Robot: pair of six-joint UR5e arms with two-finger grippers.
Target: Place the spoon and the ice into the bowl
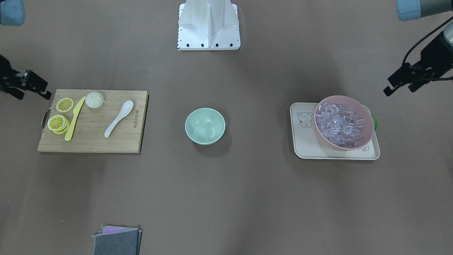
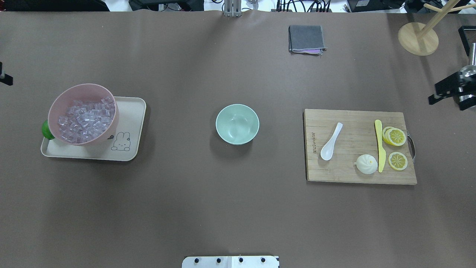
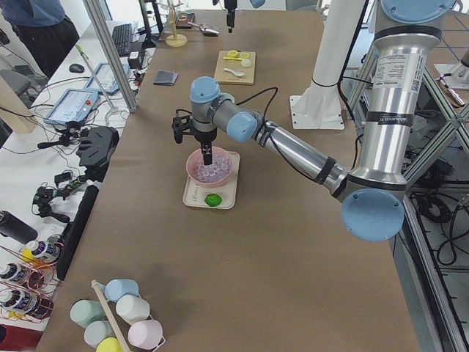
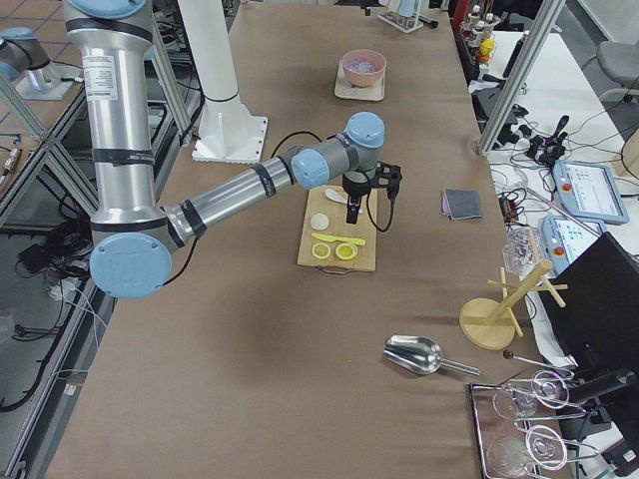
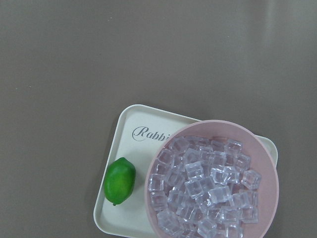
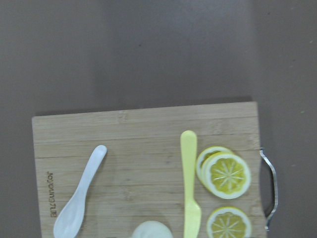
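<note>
The light is soft and even from above, so the bowl throws only a faint shadow on the brown table, the ice shines a little, and the right wrist view is slightly blurred.

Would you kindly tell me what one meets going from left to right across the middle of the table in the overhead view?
Pink bowl filled with ice → mint-green bowl → spoon → yellow knife → lemon slices.
</note>
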